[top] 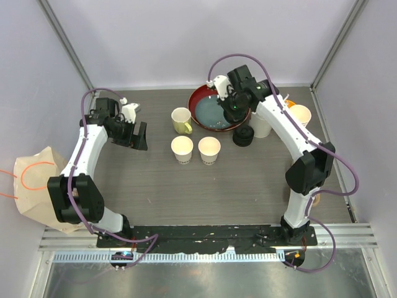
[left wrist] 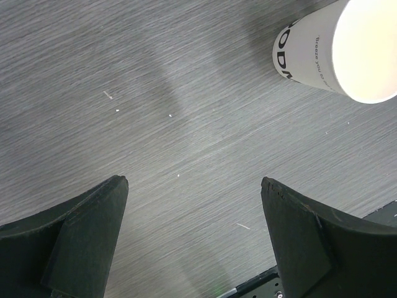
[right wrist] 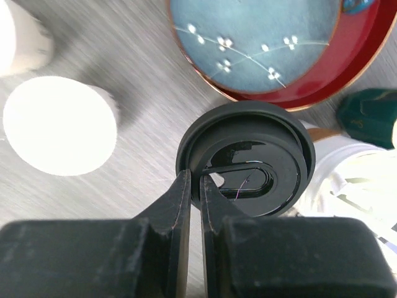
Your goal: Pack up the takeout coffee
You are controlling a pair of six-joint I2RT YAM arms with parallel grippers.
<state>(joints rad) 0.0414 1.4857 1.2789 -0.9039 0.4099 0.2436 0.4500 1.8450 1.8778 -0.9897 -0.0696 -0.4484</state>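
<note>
Right wrist view: right end effector [right wrist: 195,180] pinched to a sliver across the rim of the black lid [right wrist: 248,133]. Left end effector [left wrist: 195,186] gapes empty above the surface [left wrist: 155,93]. Left paper cup [top: 182,149] and right paper cup [top: 209,149] stand lidless, side by side, mid-surface.

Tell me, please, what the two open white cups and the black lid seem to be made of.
The white cup and its neighbour look like paper: matte, thin-walled, lettering printed on the side. The black lid is probably moulded plastic: smooth, slightly glossy, with crisp pressed ridges.
</note>
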